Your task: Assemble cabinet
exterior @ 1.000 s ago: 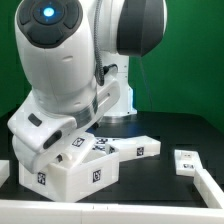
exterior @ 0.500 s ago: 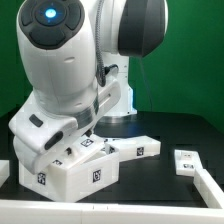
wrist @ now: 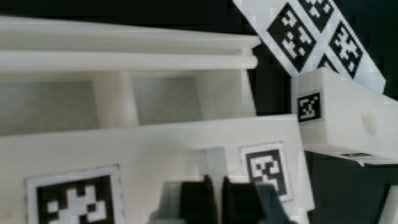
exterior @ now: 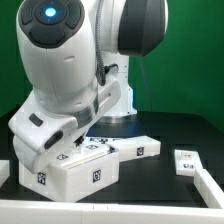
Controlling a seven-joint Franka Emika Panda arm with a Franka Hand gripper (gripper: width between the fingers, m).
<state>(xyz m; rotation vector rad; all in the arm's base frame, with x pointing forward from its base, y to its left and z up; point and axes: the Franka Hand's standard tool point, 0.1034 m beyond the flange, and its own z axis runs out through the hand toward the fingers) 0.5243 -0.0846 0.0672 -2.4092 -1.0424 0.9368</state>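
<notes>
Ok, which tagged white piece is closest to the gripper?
The big box, right beneath the shut gripper; in the exterior view the flat panel and small block lie further right.

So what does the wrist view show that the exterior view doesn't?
Only the wrist view: the tool, shut, close in front of the cabinet, and a post inside its hollow. Only the exterior view: the big white arm and a small white block lying apart at the exterior view's right. Both: the white cabinet with its black-and-white square tags.
</notes>
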